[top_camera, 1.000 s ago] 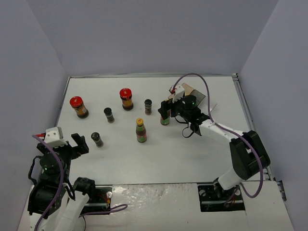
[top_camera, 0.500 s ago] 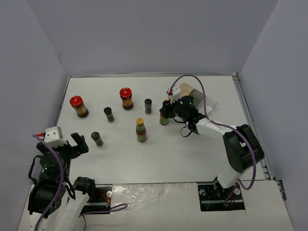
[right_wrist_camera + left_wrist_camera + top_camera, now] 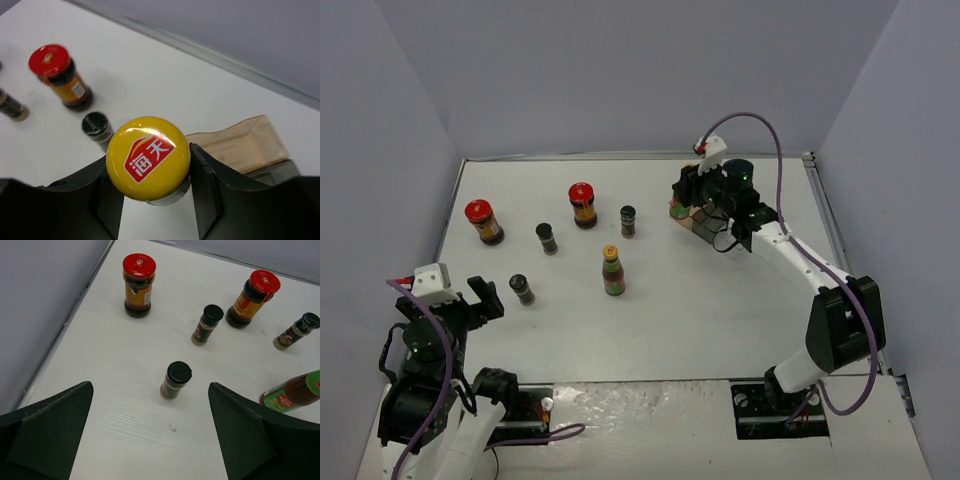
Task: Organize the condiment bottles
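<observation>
Carried back toward the far edge since a second ago: yellow-capped bottle, clamped in the right claw just beside the clear tray on the desk. At near left, left claw spread apart, gripping nothing.

From the right wrist, the slim yellow-capped bottle showed only its cap, the body hidden beneath; the black right gripper covered the near edge of the clear brown plastic tray and the cap covered part of the small black-lidded shaker; from the left wrist, the frame edge cut off the neck of the tall green-labelled bottle.
</observation>
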Motion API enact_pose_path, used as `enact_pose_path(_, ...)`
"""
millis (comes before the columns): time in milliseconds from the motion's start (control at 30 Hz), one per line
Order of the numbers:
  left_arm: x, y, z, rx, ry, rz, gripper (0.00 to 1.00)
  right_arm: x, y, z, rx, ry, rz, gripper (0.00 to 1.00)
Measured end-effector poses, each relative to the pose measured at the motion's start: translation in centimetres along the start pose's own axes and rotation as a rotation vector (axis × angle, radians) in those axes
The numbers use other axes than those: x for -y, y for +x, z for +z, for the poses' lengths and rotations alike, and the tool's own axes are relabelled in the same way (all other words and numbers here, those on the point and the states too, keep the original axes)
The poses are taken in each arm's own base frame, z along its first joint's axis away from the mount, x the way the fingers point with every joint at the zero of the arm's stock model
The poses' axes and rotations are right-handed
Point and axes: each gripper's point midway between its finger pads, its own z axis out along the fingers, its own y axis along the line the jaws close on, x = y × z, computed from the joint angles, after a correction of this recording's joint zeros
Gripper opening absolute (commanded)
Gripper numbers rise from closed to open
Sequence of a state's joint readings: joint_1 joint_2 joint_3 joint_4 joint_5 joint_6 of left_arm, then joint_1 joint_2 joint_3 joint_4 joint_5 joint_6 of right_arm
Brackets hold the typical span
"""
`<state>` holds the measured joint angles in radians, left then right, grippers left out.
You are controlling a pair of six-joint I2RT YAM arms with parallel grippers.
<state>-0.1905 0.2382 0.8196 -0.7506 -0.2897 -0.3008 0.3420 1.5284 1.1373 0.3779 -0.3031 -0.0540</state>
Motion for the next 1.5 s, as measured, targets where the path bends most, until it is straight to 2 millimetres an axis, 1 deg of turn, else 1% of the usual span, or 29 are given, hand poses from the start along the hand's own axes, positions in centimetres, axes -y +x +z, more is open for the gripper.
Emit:
enact_pose_path(100, 0.0, 0.0, 0.0, 0.0, 0.0, 0.0, 0.97, 3.5, -2.5, -0.4, 0.057, 0.073, 0.005, 0.0)
enact_pose_path(167, 0.0, 0.0, 0.0, -0.001, -0.001, 0.0, 0.97, 5.7, -3.4, -0.5, 0.082, 0.118, 0.01, 0.0)
enact_pose_path(233, 0.0, 0.0, 0.0, -0.001, -0.001, 0.0, 0.97, 7.8, -3.3, 0.1, 0.084, 0.153, 0.021, 0.0)
enact_pose_path(267, 0.0, 0.0, 0.0, -0.001, -0.002, 0.0, 0.97, 8.7, -3.1, 0.5, 0.082, 0.167, 0.026, 0.0)
enact_pose_path(333, -0.1, 0.0, 0.0, 0.0, -0.003, 0.0, 0.97, 10.2, -2.0, 1.8, 0.065, 0.185, 0.043, 0.0)
enact_pose_path(433, -0.1, 0.0, 0.0, -0.001, -0.004, 0.0, 0.97, 11.8, 0.3, 3.5, 0.023, 0.197, 0.064, 0.0)
enact_pose_path(500, -0.1, 0.0, 0.0, -0.001, -0.004, 0.0, 0.97, 12.5, 2.0, 4.3, -0.01, 0.203, 0.077, 0.0)
enact_pose_path(567, -0.1, 0.0, 0.0, -0.002, -0.004, 0.001, 0.97, 13.1, 3.3, 4.9, -0.037, 0.205, 0.089, 0.0)
enact_pose_path(667, 0.0, 0.0, 0.1, -0.003, -0.004, 0.001, 0.97, 13.7, 3.7, 5.5, -0.048, 0.2, 0.094, 0.0)
enact_pose_path(800, 0.0, 0.1, 0.1, -0.007, -0.005, 0.002, 0.97, 14.2, 2.4, 6.8, -0.017, 0.192, 0.081, 0.0)
enact_pose_path(867, 0.0, 0.1, 0.2, -0.008, -0.005, 0.003, 0.97, 14.4, 2.1, 7.2, -0.003, 0.191, 0.077, 0.0)
enact_pose_path(1033, 0.0, 0.1, 0.2, -0.009, -0.006, 0.001, 0.97, 14.6, 2.5, 7.7, 0.001, 0.19, 0.075, 0.0)
enact_pose_path(1167, 0.0, 0.1, 0.2, -0.009, -0.006, 0.001, 0.97, 14.9, 3.9, 8.4, -0.019, 0.19, 0.071, 0.0)
enact_pose_path(1400, 0.0, 0.2, 0.3, -0.014, -0.006, 0.003, 0.97, 15.4, 7.6, 9.6, -0.078, 0.199, 0.078, 0.0)
enact_pose_path(1467, 0.0, 0.2, 0.3, -0.015, -0.007, 0.003, 0.97, 15.5, 8.1, 9.9, -0.079, 0.203, 0.078, 0.01)
enact_pose_path(1500, 0.0, 0.2, 0.3, -0.015, -0.007, 0.003, 0.97, 15.6, 8.0, 9.9, -0.073, 0.206, 0.075, 0.04)
